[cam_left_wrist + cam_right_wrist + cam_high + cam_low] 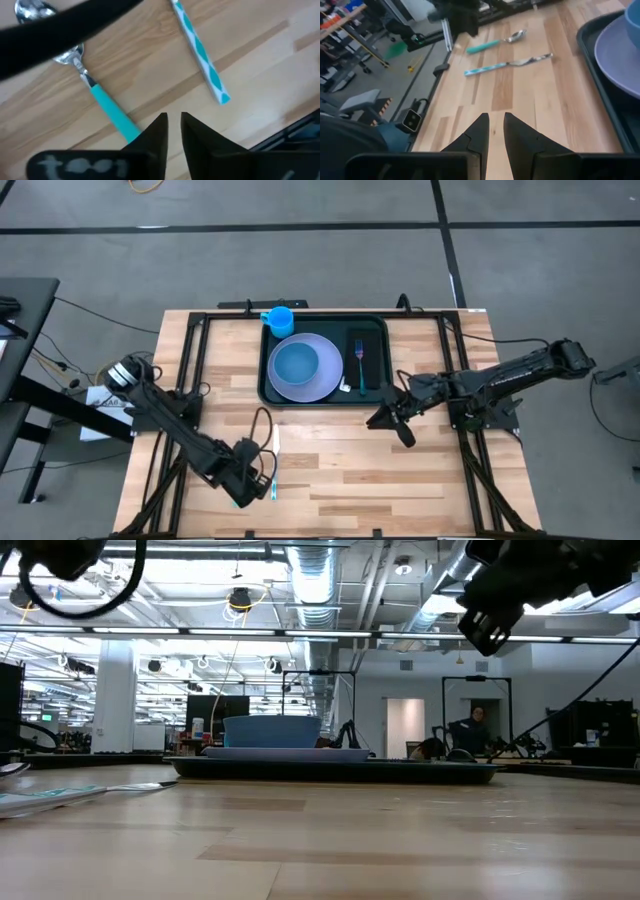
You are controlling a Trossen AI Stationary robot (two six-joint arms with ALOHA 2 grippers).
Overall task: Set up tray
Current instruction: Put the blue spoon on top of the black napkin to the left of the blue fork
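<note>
The dark green tray (pixel 376 323) lies at the table's far middle. It holds a lavender plate (pixel 325 380) with a blue bowl (pixel 295 364), a blue cup (pixel 279 318), and a black napkin (pixel 371 340) with a fork (pixel 360 363) on it. A teal-handled spoon (pixel 100 97) and a knife with a white-and-teal handle (pixel 200 55) lie flat on the wood near the front left. My left gripper (pixel 173 125) is shut well above the spoon's handle end. My right gripper (pixel 496 127) is shut and empty, above the table in front of the tray's near right corner. My left gripper comes from above at the free end of the spoon's teal handle (pixel 131 129), which runs under one finger (pixel 155 135). That finger does not touch the handle. The spoon lies flat on the table.
Bare wood stretches between the cutlery and the tray's near rim (pixel 600 90). A black cable (pixel 65 25) of the left arm hangs across above the spoon's bowl. The knife also shows in the high view (pixel 274 470), beside the left gripper (pixel 252 480).
</note>
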